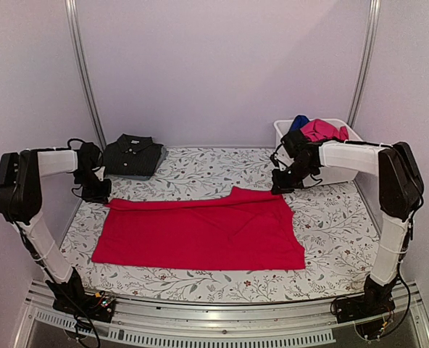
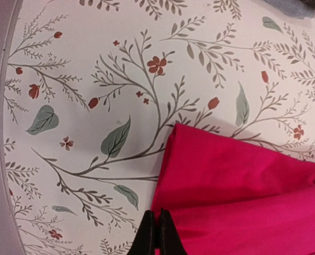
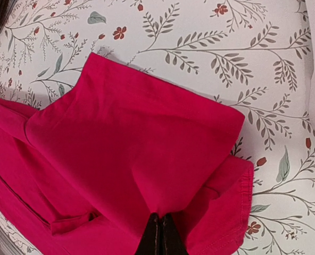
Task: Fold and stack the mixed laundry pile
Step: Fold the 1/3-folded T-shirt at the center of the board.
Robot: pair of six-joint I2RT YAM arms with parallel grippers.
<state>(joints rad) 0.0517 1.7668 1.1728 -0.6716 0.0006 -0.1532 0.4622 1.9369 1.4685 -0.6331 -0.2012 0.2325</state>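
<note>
From above we see the red cloth tee (image 1: 200, 228) spread across the middle of the bench (image 1: 330, 217). The white rectangular plastic tub (image 1: 282, 127) at the far right corner holds a magenta-pink garment (image 1: 323, 130) and a royal blue garment (image 1: 298, 122). Left wrist: the left claw (image 2: 156, 236) is pinched on the tee's edge. Right wrist: the right claw (image 3: 160, 236) is clamped on bunched red cloth.

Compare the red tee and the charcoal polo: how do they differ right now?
The red tee is bright red; the charcoal polo is near black, with a buttoned collar showing. The red tee lies spread wide mid-table, only partly folded; the charcoal polo is a compact folded square at the far left. Both are garments lying outside the white tub.
</note>
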